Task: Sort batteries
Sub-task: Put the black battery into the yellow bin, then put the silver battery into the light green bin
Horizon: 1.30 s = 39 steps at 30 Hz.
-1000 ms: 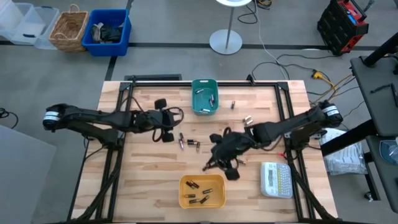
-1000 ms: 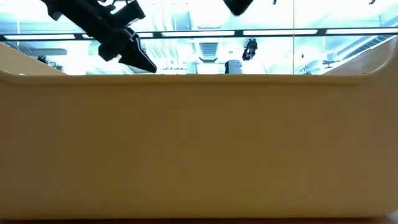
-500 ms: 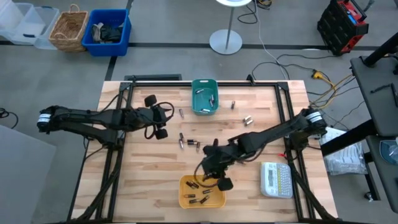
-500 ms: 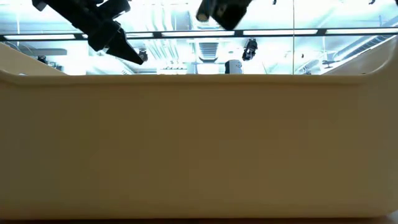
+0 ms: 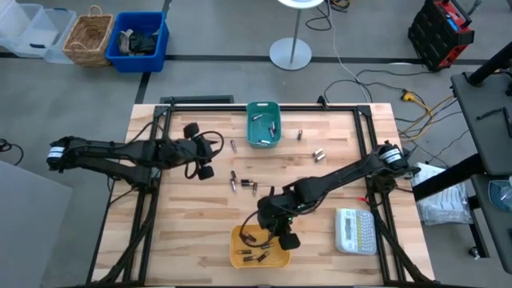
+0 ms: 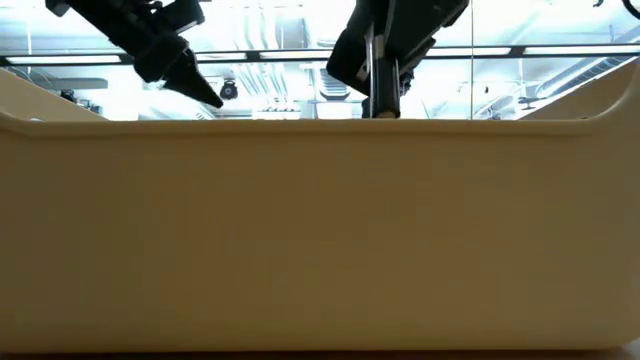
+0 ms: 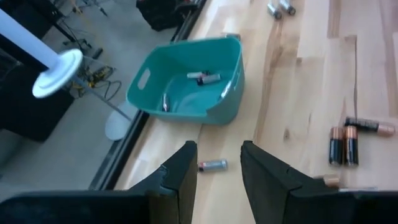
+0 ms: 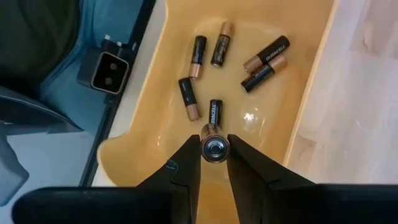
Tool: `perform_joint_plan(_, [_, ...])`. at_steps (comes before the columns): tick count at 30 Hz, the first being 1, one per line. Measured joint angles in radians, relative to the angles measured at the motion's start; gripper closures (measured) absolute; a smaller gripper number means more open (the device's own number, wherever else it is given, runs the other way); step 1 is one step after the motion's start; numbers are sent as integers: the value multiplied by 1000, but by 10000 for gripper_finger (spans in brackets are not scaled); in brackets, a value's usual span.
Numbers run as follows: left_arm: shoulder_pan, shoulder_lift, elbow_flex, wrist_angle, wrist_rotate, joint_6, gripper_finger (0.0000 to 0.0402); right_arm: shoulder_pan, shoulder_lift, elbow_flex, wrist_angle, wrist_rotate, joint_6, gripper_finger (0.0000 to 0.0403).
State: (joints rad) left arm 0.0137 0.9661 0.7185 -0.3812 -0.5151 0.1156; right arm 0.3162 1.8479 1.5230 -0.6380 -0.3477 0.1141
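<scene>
Right gripper (image 8: 214,158) clamps a battery (image 8: 214,149) end-on, long axis vertical, directly above the yellow bin (image 8: 155,134) | release drops it straight in | left gripper (image 7: 217,165) parted, empty, near the teal bin (image 7: 227,102)

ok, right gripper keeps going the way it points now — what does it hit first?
Probably the floor of the yellow bin. The right gripper holds a battery end-on over it, so that cell would land first, near the loose batteries. Depth is unclear.

Even bright light; low view's background glares, overexposed.
</scene>
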Motion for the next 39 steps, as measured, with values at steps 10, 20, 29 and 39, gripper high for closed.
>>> perform_joint_plan(10, [0, 6, -9, -43, 1, -30, 297, 3, 2, 0, -1, 7, -10, 338])
perform_joint_plan(20, [0, 48, -9, -42, 1, -30, 297, 3, 2, 0, -1, 36, -2, 289])
perform_joint_plan(29, [0, 94, -10, -39, 1, -29, 297, -8, -26, 0, -12, 37, -49, 273])
perform_joint_plan(39, [4, 145, -10, 53, 2, 59, 297, -101, -73, 0, -11, 239, -304, 305])
